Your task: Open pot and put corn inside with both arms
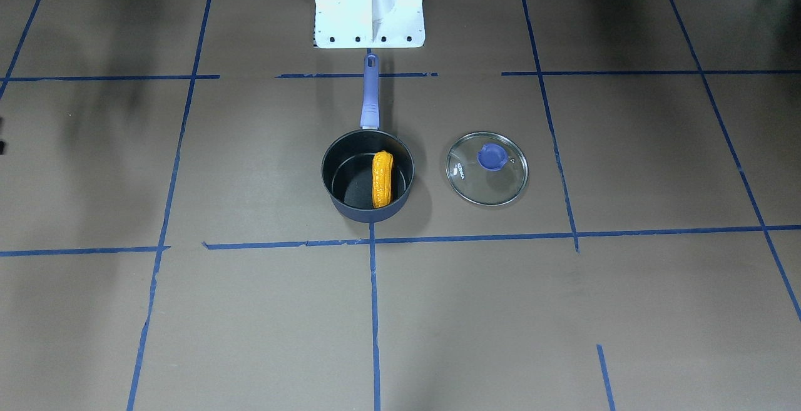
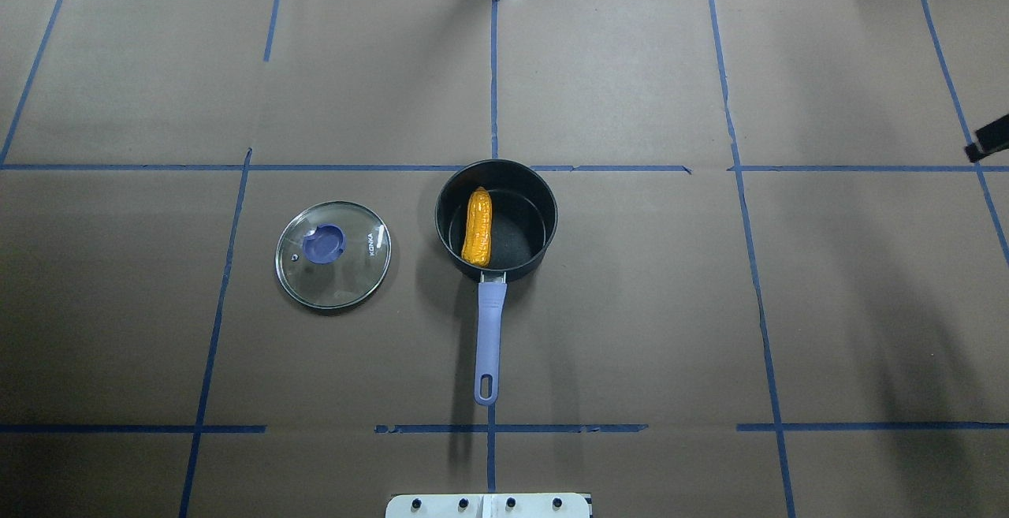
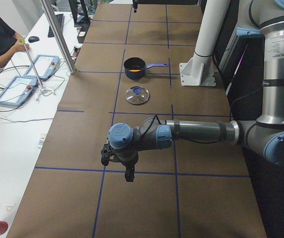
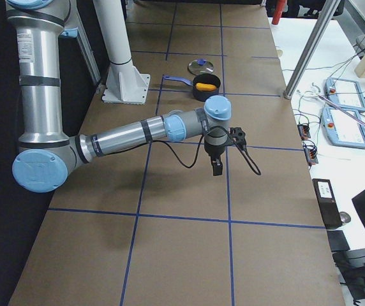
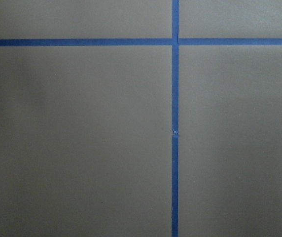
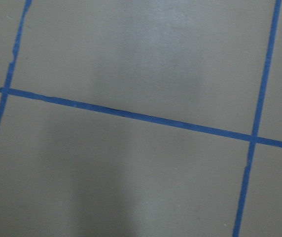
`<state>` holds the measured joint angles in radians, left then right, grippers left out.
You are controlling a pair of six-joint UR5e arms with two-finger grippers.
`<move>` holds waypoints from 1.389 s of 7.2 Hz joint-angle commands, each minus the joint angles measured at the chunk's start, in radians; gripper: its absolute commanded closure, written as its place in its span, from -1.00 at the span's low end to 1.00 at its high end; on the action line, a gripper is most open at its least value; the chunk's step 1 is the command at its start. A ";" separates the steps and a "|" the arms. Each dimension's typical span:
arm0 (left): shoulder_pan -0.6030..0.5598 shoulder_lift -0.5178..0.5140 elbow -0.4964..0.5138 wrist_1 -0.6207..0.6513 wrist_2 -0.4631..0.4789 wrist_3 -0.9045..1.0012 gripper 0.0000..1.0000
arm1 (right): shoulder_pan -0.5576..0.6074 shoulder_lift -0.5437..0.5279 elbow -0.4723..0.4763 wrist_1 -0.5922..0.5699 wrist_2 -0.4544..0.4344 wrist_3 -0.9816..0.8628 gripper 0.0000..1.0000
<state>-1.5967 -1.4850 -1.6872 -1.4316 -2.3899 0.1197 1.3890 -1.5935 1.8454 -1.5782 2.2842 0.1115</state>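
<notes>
Because the lid (image 2: 333,255) is off and the corn (image 2: 477,226) lies inside the pot (image 2: 522,228), the job looks done to me. The pot sits in the middle of the tabletop (image 2: 709,305). Its long purple handle (image 2: 489,337) points at the edge where the robot's white stand (image 1: 369,4) is. The corn lies flat on the pot's floor, on the side nearest the lid, and it runs the same way as the handle. It fits with room to spare, so it should not tip out.

The lid lies flat with its knob up, near the pot but not touching it, on the side toward the left end of the tabletop. I think it is there so the pot's mouth is free.

The left arm (image 3: 196,133) holds its left claw (image 3: 127,174) over the left end of the tabletop. The right arm (image 4: 131,135) holds its right claw (image 4: 216,167) over the right end. Both are well apart from the pot, which keeps them from bumping it. Neither claw carries anything that I can see. I cannot tell if either one is spread or pinched. The two wrist views show only brown paper and blue tape lines.
</notes>
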 commanded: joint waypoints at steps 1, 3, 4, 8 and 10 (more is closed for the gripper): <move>0.001 -0.003 -0.003 -0.001 0.000 0.000 -1.00 | 0.166 -0.078 -0.131 0.006 0.076 -0.221 -1.00; 0.001 -0.001 -0.002 -0.001 0.000 0.000 -1.00 | 0.258 -0.088 -0.192 0.012 0.132 -0.280 -1.00; 0.001 -0.003 0.001 -0.001 0.000 0.000 -1.00 | 0.259 -0.104 -0.164 0.012 0.124 -0.277 -1.00; 0.001 -0.003 0.011 -0.001 0.000 0.002 -1.00 | 0.257 -0.112 -0.173 0.012 0.129 -0.196 -1.00; 0.001 -0.003 0.011 -0.001 0.002 0.003 -1.00 | 0.255 -0.108 -0.167 0.013 0.127 -0.193 -1.00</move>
<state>-1.5954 -1.4880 -1.6767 -1.4327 -2.3889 0.1214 1.6455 -1.7038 1.6744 -1.5660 2.4123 -0.0876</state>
